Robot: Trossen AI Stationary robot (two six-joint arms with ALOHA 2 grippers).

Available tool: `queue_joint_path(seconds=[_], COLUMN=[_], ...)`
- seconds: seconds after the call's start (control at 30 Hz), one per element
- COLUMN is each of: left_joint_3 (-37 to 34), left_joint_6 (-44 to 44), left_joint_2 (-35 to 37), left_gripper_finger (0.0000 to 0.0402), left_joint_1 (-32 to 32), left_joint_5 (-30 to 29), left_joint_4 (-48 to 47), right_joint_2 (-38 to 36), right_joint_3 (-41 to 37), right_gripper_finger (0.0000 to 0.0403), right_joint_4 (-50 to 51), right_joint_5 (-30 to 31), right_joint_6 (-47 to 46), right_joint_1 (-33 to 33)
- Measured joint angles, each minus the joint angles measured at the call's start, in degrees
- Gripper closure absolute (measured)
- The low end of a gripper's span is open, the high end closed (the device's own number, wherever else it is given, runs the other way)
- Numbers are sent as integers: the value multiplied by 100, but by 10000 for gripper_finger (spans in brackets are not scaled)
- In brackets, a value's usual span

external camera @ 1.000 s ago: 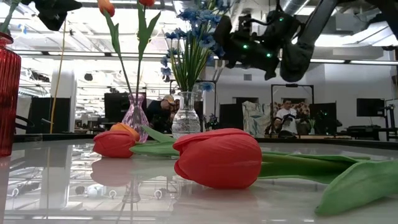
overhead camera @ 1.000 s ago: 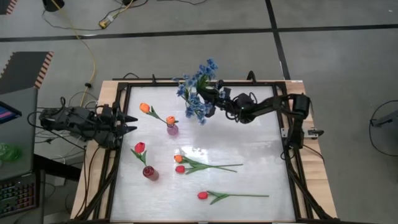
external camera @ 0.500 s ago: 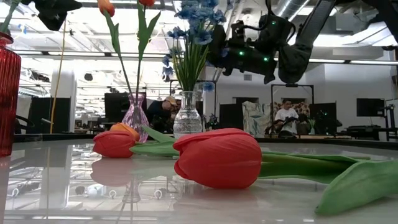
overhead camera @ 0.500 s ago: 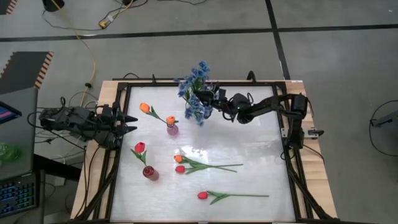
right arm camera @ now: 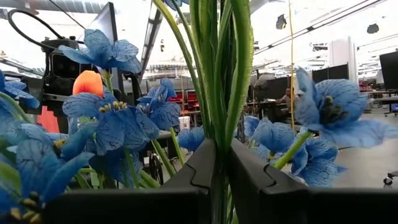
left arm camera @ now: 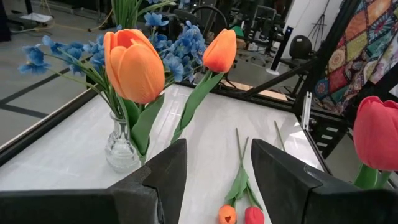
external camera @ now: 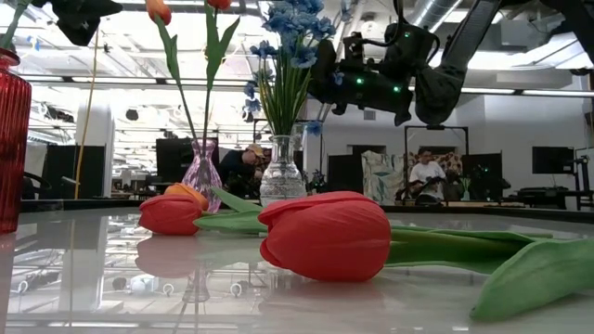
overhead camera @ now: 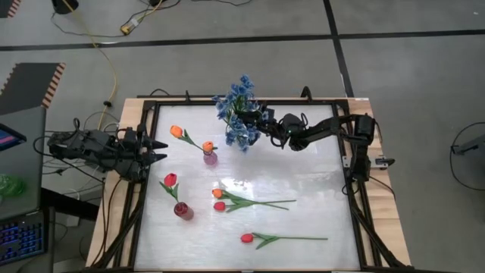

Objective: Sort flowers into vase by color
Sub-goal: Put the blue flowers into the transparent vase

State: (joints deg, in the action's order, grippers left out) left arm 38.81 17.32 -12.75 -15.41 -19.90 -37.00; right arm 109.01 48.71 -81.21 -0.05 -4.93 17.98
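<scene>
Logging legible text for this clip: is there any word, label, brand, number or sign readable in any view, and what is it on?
None: no readable text in any view.
Clear glass vases, artificial flowers, white tabletop: no lettering visible.
Screen at the high view's left edge: too small to read.

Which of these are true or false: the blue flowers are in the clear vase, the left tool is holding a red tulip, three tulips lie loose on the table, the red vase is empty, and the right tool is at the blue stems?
1. The blue flowers stand in the clear vase. True.
2. The left tool holds a red tulip. False: it is open and empty at the table's left edge.
3. Three tulips lie loose on the table. True: an orange one and a red one side by side, and another red one nearer the front.
4. The red vase is empty. False: a red tulip stands in it.
5. The right tool is at the blue stems. True: its fingers flank the green stems.
</scene>
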Motion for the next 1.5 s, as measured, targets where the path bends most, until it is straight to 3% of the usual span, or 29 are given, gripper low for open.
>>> queue_joint_path(seconds=[0.27, 0.63, 0.87, 1.5], left_joint_3=[0, 0, 0, 0], left_joint_6=[2, 2, 2, 3], left_joint_2=[0, 0, 0, 1], left_gripper_finger=[235, 235, 235, 235], left_joint_1=[-1, -1, 1, 0], left_joint_5=[0, 0, 2, 2], left_joint_4=[-1, 1, 1, 0], right_joint_2=[-2, -7, -133, -1985], right_joint_3=[0, -2, -4, -7], right_gripper_finger=[335, 239, 207, 202], right_joint_4=[14, 347, 574, 4888], right_joint_5=[0, 0, 0, 14], right_joint_6=[87, 87, 87, 101], right_joint_1=[0, 7, -7, 131])
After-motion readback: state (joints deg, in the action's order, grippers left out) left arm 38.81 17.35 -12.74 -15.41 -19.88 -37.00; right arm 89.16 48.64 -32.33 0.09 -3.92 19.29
